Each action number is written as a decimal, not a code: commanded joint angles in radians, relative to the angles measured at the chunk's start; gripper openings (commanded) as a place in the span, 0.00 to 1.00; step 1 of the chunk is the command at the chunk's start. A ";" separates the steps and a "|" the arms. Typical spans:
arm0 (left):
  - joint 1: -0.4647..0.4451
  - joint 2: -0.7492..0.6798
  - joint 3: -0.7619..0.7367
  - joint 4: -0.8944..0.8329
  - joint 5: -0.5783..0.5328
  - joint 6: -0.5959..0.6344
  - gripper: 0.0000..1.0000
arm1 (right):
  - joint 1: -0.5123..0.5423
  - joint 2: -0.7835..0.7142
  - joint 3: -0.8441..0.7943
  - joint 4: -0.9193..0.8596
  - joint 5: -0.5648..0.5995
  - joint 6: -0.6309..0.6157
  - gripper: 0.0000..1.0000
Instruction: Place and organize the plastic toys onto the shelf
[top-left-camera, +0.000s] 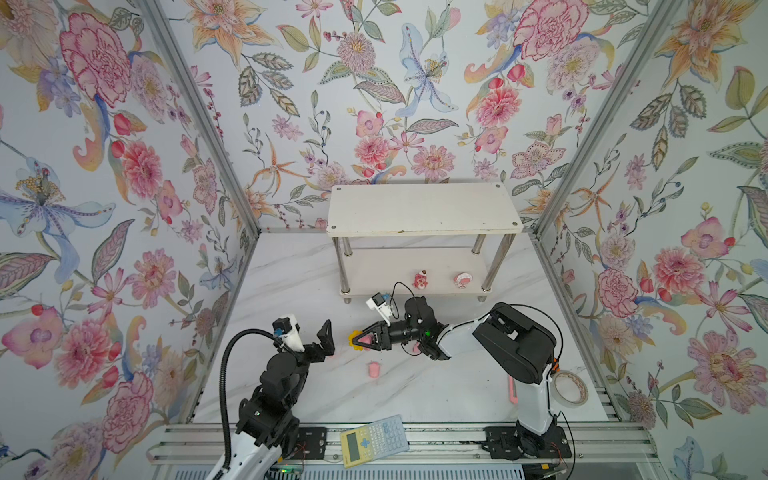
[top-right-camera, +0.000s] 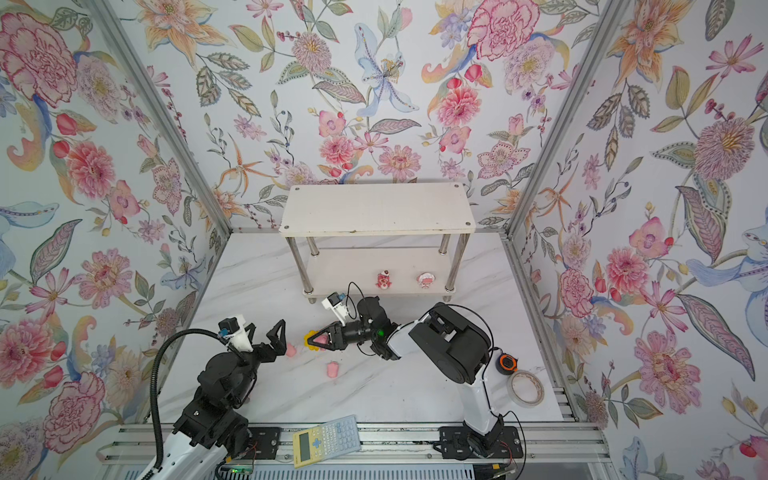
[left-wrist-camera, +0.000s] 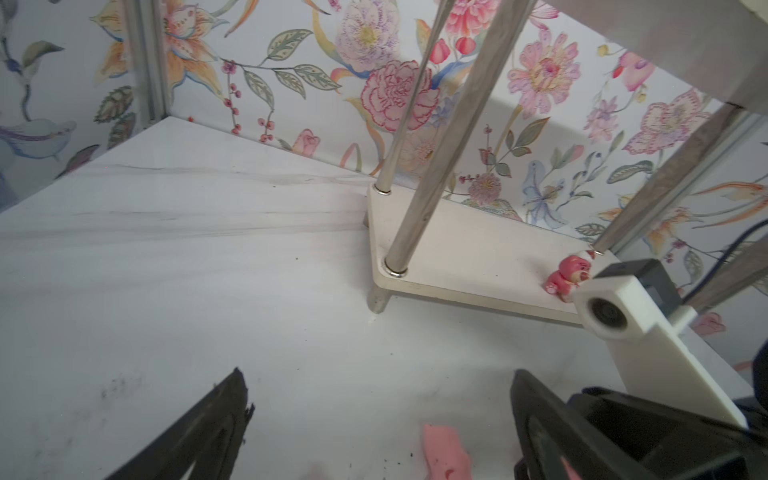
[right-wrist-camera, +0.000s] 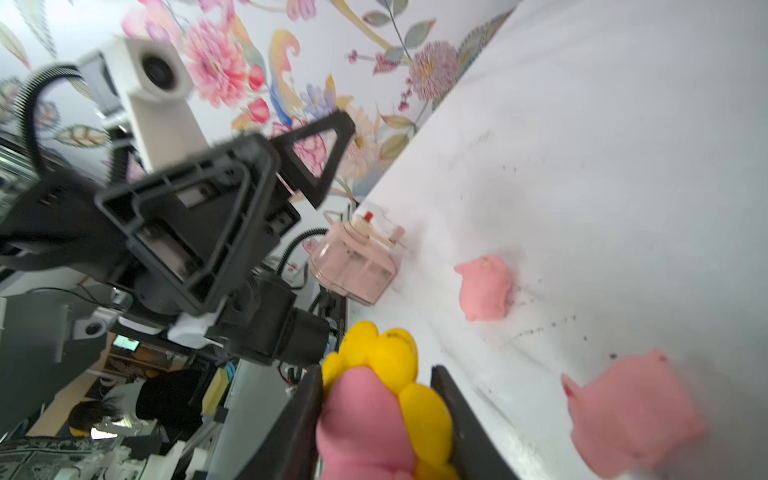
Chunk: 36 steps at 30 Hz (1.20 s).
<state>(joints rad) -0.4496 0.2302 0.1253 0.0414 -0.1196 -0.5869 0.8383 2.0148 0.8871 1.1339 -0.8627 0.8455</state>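
The white two-tier shelf (top-left-camera: 424, 210) (top-right-camera: 376, 210) stands at the back. On its lower tier (left-wrist-camera: 457, 257) are a dark pink-red bear (top-left-camera: 420, 280) (left-wrist-camera: 567, 279) and a round pink-and-white toy (top-left-camera: 462, 279). My right gripper (top-left-camera: 356, 340) (right-wrist-camera: 376, 370) is shut on the yellow-maned pink toy (top-right-camera: 318, 340) (right-wrist-camera: 374, 399), well above the table. My left gripper (top-right-camera: 267, 326) (left-wrist-camera: 378, 374) is open and holds nothing. One pink pig (top-right-camera: 291, 350) (left-wrist-camera: 446, 457) lies on the table beside its right finger. Another pig (top-left-camera: 374, 369) (right-wrist-camera: 631, 411) lies nearer the front.
A yellow-and-grey calculator (top-left-camera: 374, 440) lies on the front rail. A tape roll (top-left-camera: 569, 387), a pink utility knife (top-left-camera: 512, 390) and an orange-and-black tape measure (top-right-camera: 507, 363) sit beside the right arm's base. The two grippers face each other closely at mid-table.
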 joint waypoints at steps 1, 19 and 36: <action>0.009 0.005 -0.023 0.152 0.241 0.004 0.99 | -0.028 0.033 -0.013 0.371 -0.063 0.260 0.13; 0.005 0.180 -0.079 0.599 0.638 -0.094 0.99 | -0.020 -0.023 0.025 0.452 -0.074 0.453 0.12; -0.040 0.386 -0.045 0.761 0.650 -0.085 0.83 | 0.009 -0.066 0.024 0.452 -0.067 0.465 0.12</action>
<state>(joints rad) -0.4789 0.6109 0.0509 0.7452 0.5179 -0.6903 0.8387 1.9896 0.8974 1.5394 -0.9249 1.2999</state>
